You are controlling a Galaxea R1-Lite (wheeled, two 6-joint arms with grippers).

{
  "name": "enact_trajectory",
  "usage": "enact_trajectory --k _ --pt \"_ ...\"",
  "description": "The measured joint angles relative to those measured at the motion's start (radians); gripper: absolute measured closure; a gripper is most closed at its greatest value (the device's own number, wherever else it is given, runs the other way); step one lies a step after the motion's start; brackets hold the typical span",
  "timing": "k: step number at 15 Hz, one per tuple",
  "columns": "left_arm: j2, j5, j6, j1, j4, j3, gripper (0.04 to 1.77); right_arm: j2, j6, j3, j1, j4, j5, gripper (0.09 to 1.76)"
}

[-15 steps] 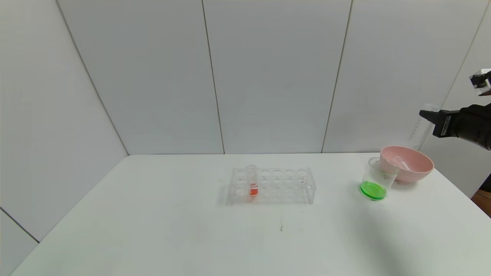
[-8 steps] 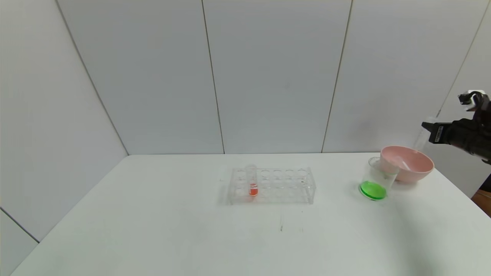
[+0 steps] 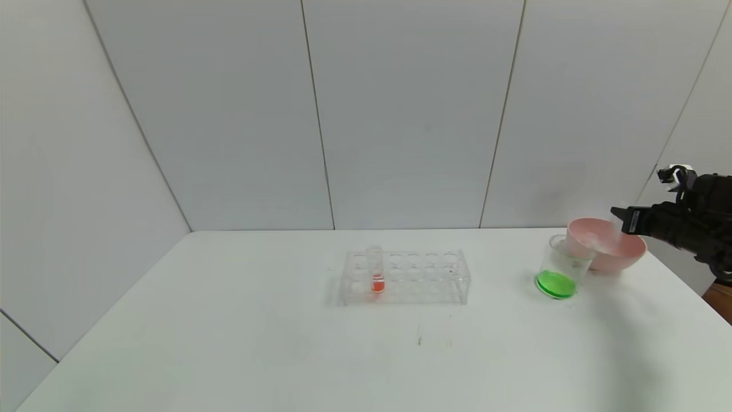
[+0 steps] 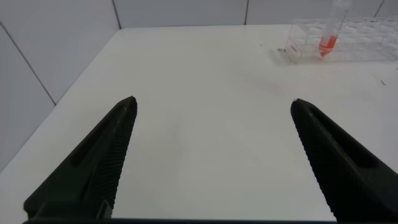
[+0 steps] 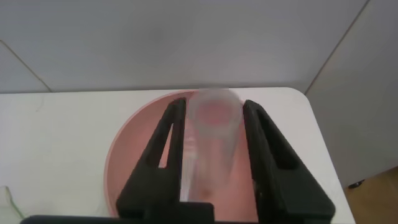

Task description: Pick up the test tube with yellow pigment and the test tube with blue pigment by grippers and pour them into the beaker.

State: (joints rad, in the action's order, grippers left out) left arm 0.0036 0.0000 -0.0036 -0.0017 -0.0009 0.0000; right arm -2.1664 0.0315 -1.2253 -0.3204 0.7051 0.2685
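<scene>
One emptied tube over the pink bowl: pouring looks done.
Left end effector [image 4: 212, 104] idles agape above the near desk [image 4: 205, 62]; the beaker [image 3: 563, 258] holds green liquid [image 3: 555, 284]; beyond, the right end effector [image 5: 214, 104] straddles a clear tube [image 5: 210, 149] above the pink bowl [image 5: 134, 155], grip unclear. Next: release, withdraw.

The right tool [image 3: 620, 216] hangs over the far right of the bench [image 3: 286, 343], directly above the bowl [image 3: 629, 252]. A tube [image 5: 208, 146] sits between the tool's two fingers, over the bowl's inside. The beaker [image 3: 563, 269] stands on the bench just below and to the left of this tool, touching the bowl's near-left side. The rack [image 3: 406, 277] lies well to the tool's left, mid-bench, with one tube [image 3: 376, 269] upright in a hole near its left end. The left tool [image 4: 211, 155] hovers over the bench's left part, the rack beyond it.
</scene>
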Motion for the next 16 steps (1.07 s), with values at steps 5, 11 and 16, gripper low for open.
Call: enact_trajectory --k 5,11,16 --pt "0.000 0.000 0.000 0.000 0.000 0.000 0.05 -0.030 0.000 -0.048 0.016 -0.008 -0.011 0.66" --pt "0.000 0.000 0.000 0.000 0.000 0.000 0.05 0.032 -0.001 -0.056 0.134 -0.023 -0.046 0.38" --pt "0.000 0.000 0.000 0.000 0.000 0.000 0.05 0.199 -0.041 0.033 0.258 -0.044 -0.067 0.27"
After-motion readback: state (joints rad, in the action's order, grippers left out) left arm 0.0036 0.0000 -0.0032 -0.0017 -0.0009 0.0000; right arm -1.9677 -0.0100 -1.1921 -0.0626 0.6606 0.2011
